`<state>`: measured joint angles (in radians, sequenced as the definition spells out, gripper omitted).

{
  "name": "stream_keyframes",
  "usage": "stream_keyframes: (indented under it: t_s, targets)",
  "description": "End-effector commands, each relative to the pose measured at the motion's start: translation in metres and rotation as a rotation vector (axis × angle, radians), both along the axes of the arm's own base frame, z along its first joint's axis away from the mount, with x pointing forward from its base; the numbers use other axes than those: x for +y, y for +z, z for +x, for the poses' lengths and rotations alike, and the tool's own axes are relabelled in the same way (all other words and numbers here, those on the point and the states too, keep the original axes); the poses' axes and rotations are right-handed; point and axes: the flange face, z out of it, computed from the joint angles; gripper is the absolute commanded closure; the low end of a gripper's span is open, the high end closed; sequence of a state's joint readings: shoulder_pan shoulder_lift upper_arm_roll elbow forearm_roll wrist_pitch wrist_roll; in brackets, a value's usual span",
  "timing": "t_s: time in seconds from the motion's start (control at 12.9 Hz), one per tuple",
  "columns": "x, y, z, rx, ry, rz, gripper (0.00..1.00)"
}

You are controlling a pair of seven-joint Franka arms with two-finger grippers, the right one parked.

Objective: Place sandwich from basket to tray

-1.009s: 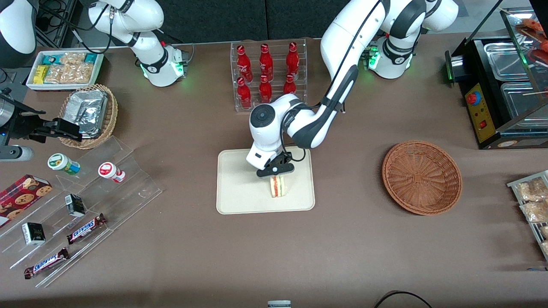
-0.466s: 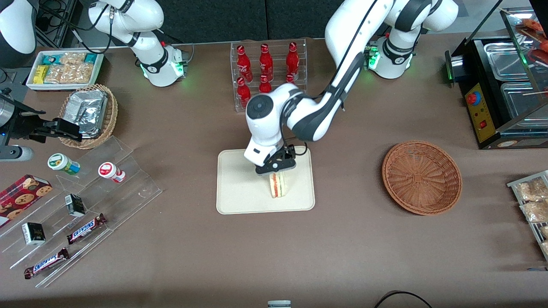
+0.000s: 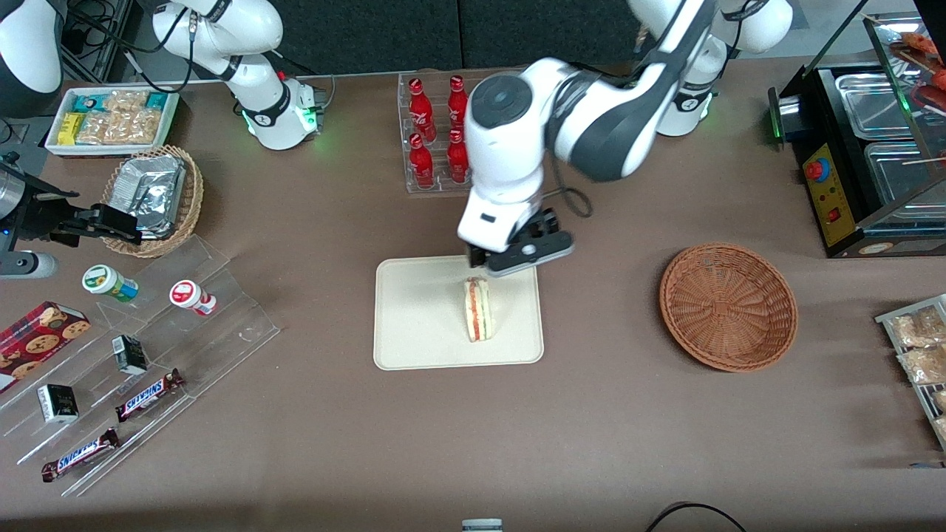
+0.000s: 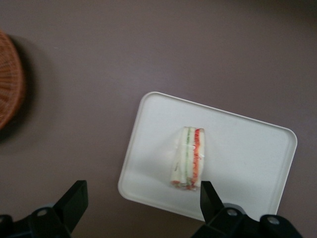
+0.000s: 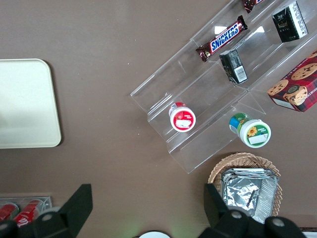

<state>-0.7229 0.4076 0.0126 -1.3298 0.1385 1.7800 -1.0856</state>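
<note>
Now my jaws have let go and lifted up, wide apart and holding nothing, so the little white bread sandwich (image 3: 478, 309) with red and green filling lies alone on the flat cream plastic tray (image 3: 414, 325), and the job looks done.

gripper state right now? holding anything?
Gripper: open, holding nothing, raised above the tray. The sandwich lies on the tray, free of the fingers.
</note>
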Motion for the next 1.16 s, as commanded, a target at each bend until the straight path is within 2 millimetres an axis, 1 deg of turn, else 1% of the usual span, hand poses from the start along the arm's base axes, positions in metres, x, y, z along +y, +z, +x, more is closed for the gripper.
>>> stream_keyframes:
  t_s: [0.0,0.08,0.16,0.23,0.39,0.54,0.62,0.78,0.85,0.93,1.01,1.09]
  targets:
    - [0.068,0.061,0.002,0.009,0.06,0.009,0.0]
    - [0.084,0.077,-0.001,0.017,0.039,0.023,0.0]
    - [0.118,0.092,0.006,0.039,0.041,0.032,0.0]
    - [0.143,0.103,0.01,0.047,0.036,0.036,0.0]
    - [0.182,0.118,0.013,0.075,0.025,0.053,0.0]
    - [0.233,0.142,0.017,0.077,0.004,0.018,0.0]
    - [0.26,0.157,0.014,0.085,-0.012,-0.002,0.0]
    - [0.319,0.175,0.005,0.135,-0.064,-0.007,0.0]
    - [0.35,0.185,-0.001,0.146,-0.099,-0.029,0.0]
    - [0.386,0.195,-0.007,0.149,-0.135,-0.064,0.0]
    - [0.411,0.196,-0.012,0.163,-0.149,-0.076,0.0]
    - [0.427,0.197,-0.018,0.164,-0.143,-0.083,0.0]
